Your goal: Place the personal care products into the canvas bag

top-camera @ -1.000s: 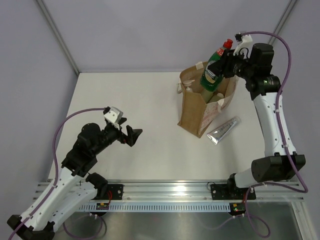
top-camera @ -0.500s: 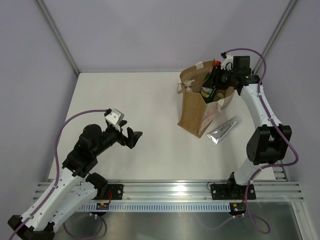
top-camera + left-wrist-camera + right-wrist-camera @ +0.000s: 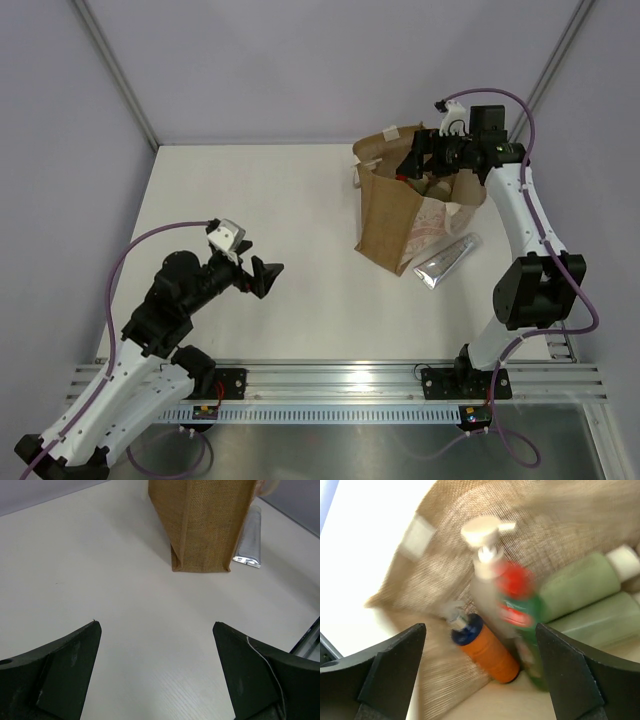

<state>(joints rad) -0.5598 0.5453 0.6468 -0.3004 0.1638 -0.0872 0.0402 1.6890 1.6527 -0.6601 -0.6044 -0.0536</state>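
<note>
Lying flat on the bench [image 3: 250, 200], the tube [image 3: 447, 260] is the one product I see outside the bag [image 3: 385, 215]. It rests just beside the bag's printed side, with its wide crimped end toward the near edge. I judge it light, soft and slick: a foil-like skin that dents under a hard pinch and may skate on the smooth bench if nudged. The flat crimp gives little purchase, so I would take it across the rounder body near the middle, jaws spanning its narrow width, and close gently. On the bag side one finger has little room and could shove the cloth.

The bag is woven cloth with a sagging mouth, and I expect it to give if bumped. My right wrist view looks down inside: a green bottle [image 3: 522, 625] with a red cap, a pump bottle [image 3: 485, 565], an orange item [image 3: 487, 652] with a dark cap, and two pale bottles [image 3: 580, 587] on their sides. The green bottle is blurred, so I cannot tell whether it stands or leans. All look like rigid plastic, heavier than the tube.

My right gripper [image 3: 422, 162] hangs over the bag's mouth, jaws spread wide with nothing between them. My left gripper [image 3: 156, 625] is also spread and holding nothing, hovering above the bench well apart from the bag.
</note>
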